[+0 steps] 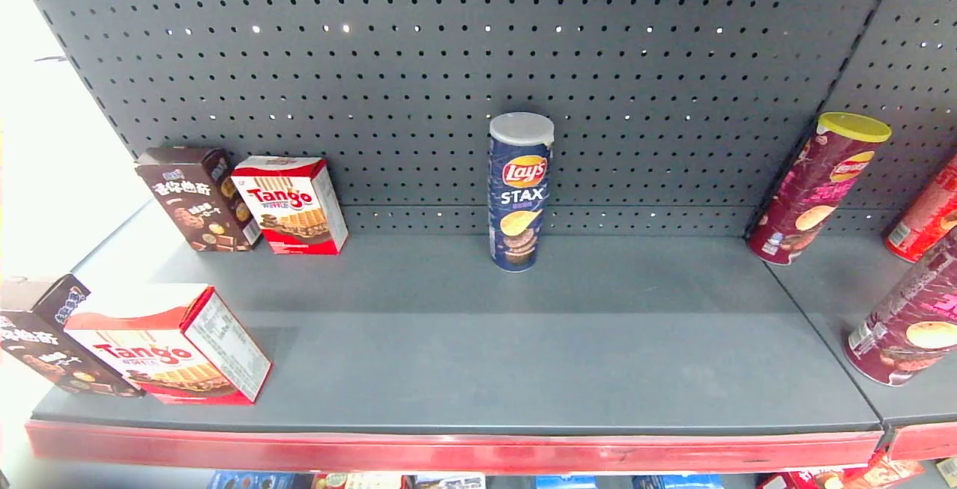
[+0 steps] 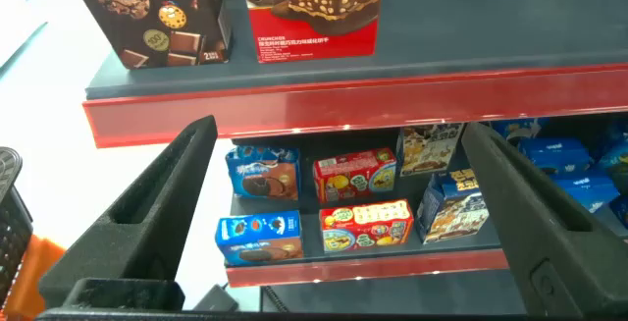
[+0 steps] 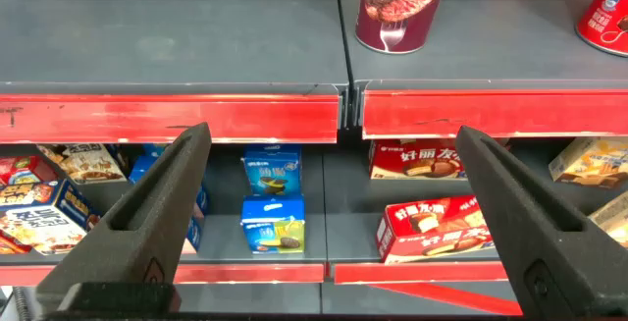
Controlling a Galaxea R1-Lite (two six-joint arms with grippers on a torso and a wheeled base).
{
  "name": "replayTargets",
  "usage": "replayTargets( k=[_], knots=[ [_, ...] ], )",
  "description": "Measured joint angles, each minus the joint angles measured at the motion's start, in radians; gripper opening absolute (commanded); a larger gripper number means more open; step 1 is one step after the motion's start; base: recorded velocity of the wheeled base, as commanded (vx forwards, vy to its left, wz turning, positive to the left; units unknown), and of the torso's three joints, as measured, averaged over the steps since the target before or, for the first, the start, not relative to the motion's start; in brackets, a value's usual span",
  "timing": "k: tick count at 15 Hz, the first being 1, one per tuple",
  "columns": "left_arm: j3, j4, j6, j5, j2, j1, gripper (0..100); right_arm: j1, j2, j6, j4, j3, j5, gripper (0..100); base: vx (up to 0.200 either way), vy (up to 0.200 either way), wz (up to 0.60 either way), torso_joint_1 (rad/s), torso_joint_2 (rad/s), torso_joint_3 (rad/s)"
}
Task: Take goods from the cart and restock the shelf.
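Grey pegboard stands behind, blue boxes lower down.

Shelf front and middle open; blue can stands at back centre; boxes block left end, dark-red cans right end.

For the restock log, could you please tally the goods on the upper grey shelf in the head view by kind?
Brown cookie boxes: 2
Red-and-white wafer boxes: 2
Blue chip can: 1
Maroon chip cans: 2
Red can: 1
Total: 8
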Motion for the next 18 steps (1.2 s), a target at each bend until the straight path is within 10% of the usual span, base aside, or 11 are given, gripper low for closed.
replayTargets(
  k=[18],
  knots=[
    [0.0, 0.002, 0.0, 0.0, 0.0, 0.0, 100, -0.001, 0.0, 0.001, -0.001, 0.0, -0.001, 100, 0.0, 0.0, 0.4, 0.002, 0.0, 0.002]
  ],
)
